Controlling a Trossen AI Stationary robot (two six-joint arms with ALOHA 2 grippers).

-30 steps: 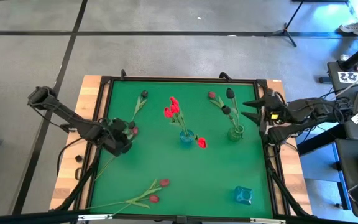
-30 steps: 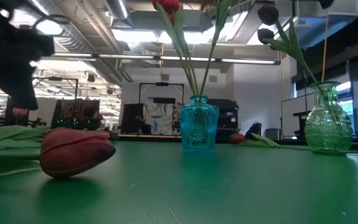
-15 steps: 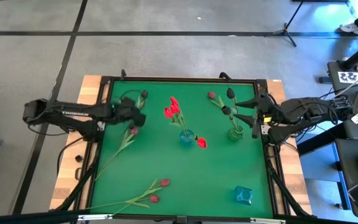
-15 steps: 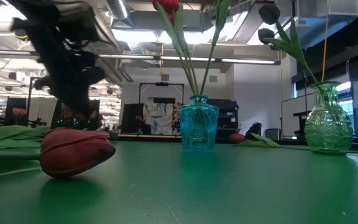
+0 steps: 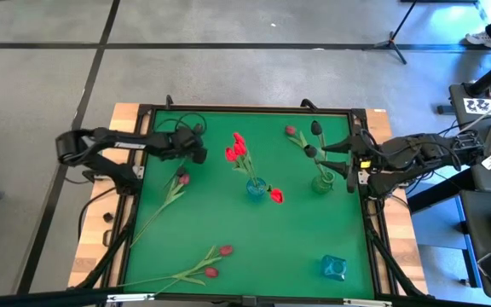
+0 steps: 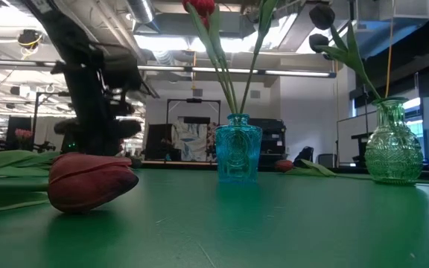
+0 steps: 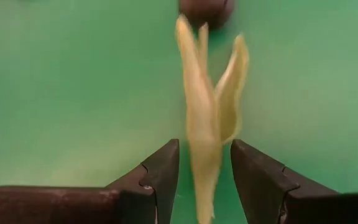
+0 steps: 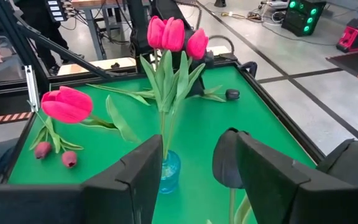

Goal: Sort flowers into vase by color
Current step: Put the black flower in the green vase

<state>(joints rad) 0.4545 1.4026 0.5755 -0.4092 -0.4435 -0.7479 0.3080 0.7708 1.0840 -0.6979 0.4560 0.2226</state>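
Tulip stem (image 7: 205, 155) between the left fingers (image 7: 157, 171), maroon head beyond.

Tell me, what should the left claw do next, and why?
Probably close. The left gripper stands open with a tulip's stem between its fingers, the dark head just ahead. That tulip lies on the mat, not yet in a vase.

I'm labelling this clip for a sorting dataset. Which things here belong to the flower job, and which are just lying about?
Belonging to the job:
- blue vase with red tulips
- green vase with dark tulips
- loose tulips near the front edge
- dark tulip at the left gripper
- pink tulip

Just lying about:
- small blue container
- stand on the floor
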